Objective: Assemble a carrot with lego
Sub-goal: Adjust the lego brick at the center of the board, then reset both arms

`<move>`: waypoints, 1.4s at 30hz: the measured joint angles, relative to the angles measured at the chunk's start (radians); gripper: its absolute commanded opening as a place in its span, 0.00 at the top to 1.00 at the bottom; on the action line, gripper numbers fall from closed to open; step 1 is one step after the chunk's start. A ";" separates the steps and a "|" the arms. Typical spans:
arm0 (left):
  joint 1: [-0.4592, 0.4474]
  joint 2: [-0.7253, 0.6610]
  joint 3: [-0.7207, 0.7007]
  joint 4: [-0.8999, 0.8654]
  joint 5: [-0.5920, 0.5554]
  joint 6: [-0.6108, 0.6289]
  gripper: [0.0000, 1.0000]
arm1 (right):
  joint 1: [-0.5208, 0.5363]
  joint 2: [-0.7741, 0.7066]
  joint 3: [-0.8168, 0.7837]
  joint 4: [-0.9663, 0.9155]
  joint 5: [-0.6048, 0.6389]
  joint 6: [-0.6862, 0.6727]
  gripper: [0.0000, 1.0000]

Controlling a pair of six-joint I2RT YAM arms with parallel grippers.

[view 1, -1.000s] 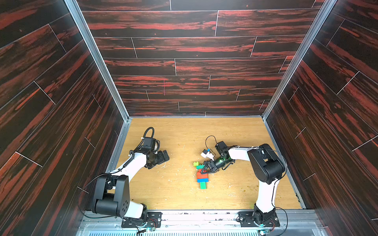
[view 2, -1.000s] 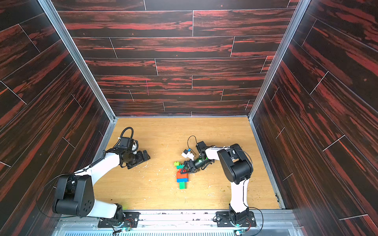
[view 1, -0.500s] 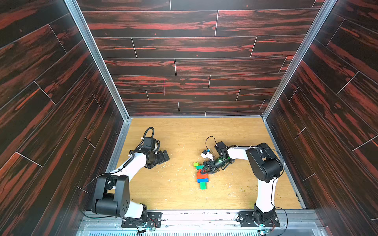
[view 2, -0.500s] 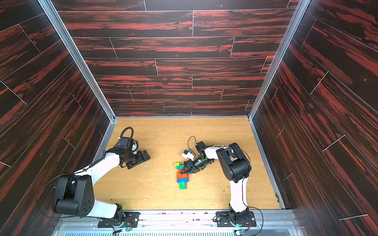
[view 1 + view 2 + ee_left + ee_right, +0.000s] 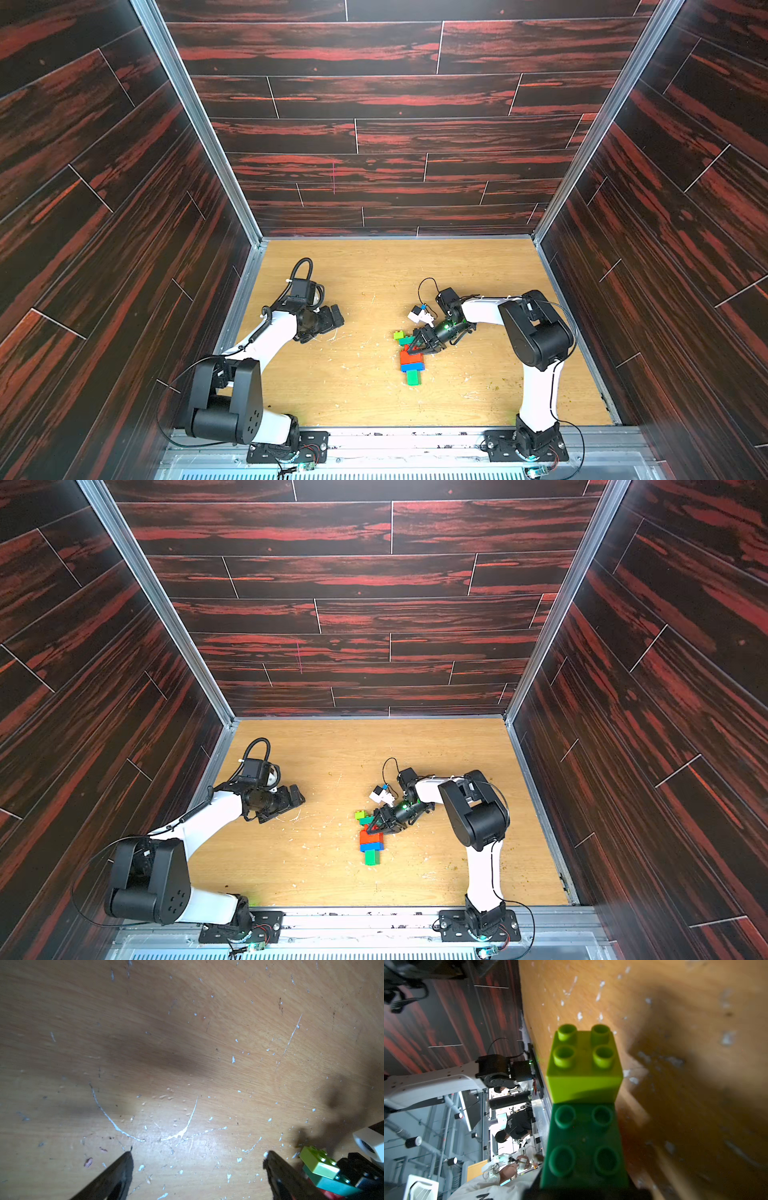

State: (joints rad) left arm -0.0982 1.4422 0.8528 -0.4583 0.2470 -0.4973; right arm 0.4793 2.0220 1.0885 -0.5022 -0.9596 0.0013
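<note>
At 9 o'clock on the scratched light-wood table (image 5: pixel 374 282), our left pincer (image 5: pixel 198 1154) hangs spread wide over bare wood, gripping nothing.

Near the middle lies the carrot (image 5: pixel 410 358), a long figure of studded plastic bricks. Its small green tip (image 5: pixel 413 377) points to 6 o'clock, with the blue and red bricks (image 5: pixel 412 367) next. The teal crossbar (image 5: pixel 583 1142) and the lime square brick (image 5: pixel 583 1064) sit at the 12 o'clock end.

Our right pincer (image 5: pixel 417 347) reaches in from 2 o'clock with its tips over that end. We cannot tell whether it is pinching a brick or letting go.

We judge the step to be seating the end bricks. To do it well, we should push squarely towards 6 o'clock through the studs, never sideways, because the figure lies loose and may skid or twist. Bracing the body from 9 o'clock with the idle pincer would help.
</note>
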 measured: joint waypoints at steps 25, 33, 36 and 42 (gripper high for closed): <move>0.000 -0.061 -0.018 0.009 -0.098 0.017 0.00 | -0.094 -0.185 -0.094 0.018 0.250 0.036 0.35; 0.001 -0.220 -0.173 0.261 -0.399 0.119 0.00 | -0.300 -0.449 -0.168 0.163 0.350 0.021 0.08; 0.007 -0.221 -0.240 0.397 -0.502 0.190 0.00 | -0.388 -0.473 -0.187 0.274 0.394 0.019 0.08; 0.021 -0.197 -0.341 0.666 -0.612 0.306 0.00 | -0.483 -0.494 -0.317 0.545 0.536 -0.011 0.07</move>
State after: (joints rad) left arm -0.0769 1.2449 0.5121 0.2077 -0.3645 -0.1917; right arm -0.0032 1.5284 0.7719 0.0429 -0.4240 -0.0101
